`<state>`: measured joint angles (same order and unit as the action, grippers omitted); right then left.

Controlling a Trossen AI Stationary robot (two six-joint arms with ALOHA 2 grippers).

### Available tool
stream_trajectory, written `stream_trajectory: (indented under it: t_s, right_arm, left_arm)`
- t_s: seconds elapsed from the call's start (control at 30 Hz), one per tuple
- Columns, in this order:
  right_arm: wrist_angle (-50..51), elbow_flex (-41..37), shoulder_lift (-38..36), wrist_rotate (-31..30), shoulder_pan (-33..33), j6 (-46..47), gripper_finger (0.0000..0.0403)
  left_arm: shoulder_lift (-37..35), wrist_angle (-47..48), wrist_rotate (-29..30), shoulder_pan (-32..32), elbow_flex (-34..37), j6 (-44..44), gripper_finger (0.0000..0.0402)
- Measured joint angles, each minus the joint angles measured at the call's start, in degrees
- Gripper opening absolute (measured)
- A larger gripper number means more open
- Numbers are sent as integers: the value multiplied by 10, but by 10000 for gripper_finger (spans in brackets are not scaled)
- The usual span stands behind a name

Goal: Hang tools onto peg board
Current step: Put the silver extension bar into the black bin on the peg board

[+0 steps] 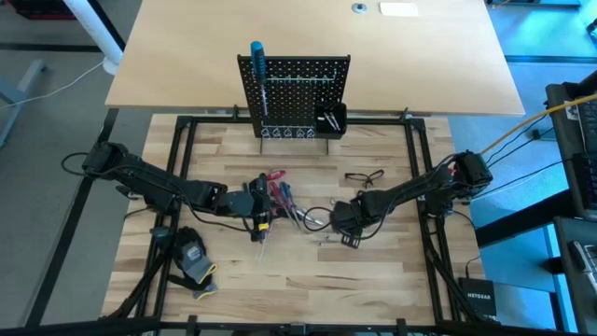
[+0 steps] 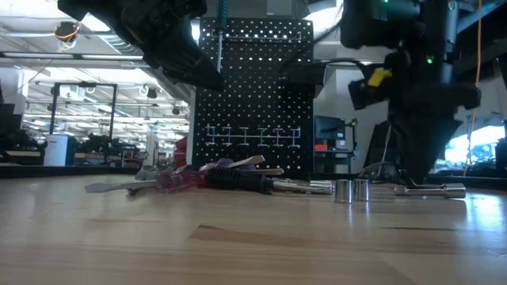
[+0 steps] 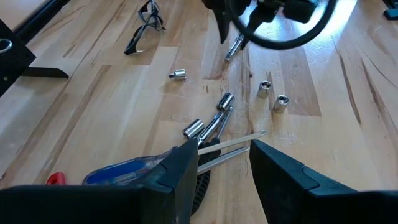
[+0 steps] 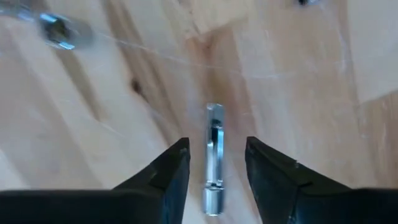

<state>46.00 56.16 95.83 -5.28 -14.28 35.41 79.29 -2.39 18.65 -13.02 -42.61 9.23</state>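
The black peg board [image 1: 297, 89] stands upright at the table's far side, with a blue-handled screwdriver [image 1: 256, 67] hanging on its left part. A pile of tools [image 1: 280, 194] with red, blue and black handles lies at mid table. My left gripper [image 3: 224, 167] hovers open above the pile's silver shafts [image 3: 233, 144] and touches nothing. My right gripper [image 4: 214, 163] points down, open, with a slim silver bit [image 4: 213, 155] lying flat on the table between its fingers; a gap shows on either side. Loose silver sockets [image 3: 272, 96] lie nearby.
Safety glasses [image 1: 364, 175] lie right of the pile, toward the far side. A black-and-yellow glove [image 1: 193, 263] lies near the front left. A small black bin [image 1: 331, 119] sits on the board's lower right. Bare wood lies along the table's near edge.
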Motion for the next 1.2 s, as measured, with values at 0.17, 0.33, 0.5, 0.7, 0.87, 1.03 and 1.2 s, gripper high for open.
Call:
stream_trajectory:
  t_s: [0.17,0.33,0.5,0.7,0.87,1.03,1.2]
  right_arm:
    - [-33,-31,0,38,1,-1,149]
    - [-64,-49,0,43,1,-1,130]
    - [-73,-58,-2,34,0,-2,91]
    - [-73,-60,-3,25,0,-27,40]
    - [-62,-53,-1,20,0,-43,42]
    - [-8,-17,0,13,1,-71,53]
    - [50,36,-13,-9,1,-112,43]
  left_arm:
    - [0,0,0,0,0,0,136]
    - [0,0,0,0,0,0,136]
    - [0,0,0,0,0,0,136]
    - [0,0,0,0,0,0,136]
    - [0,0,0,0,0,0,136]
    - [0,0,0,0,0,0,136]
    - [0,0,0,0,0,0,136]
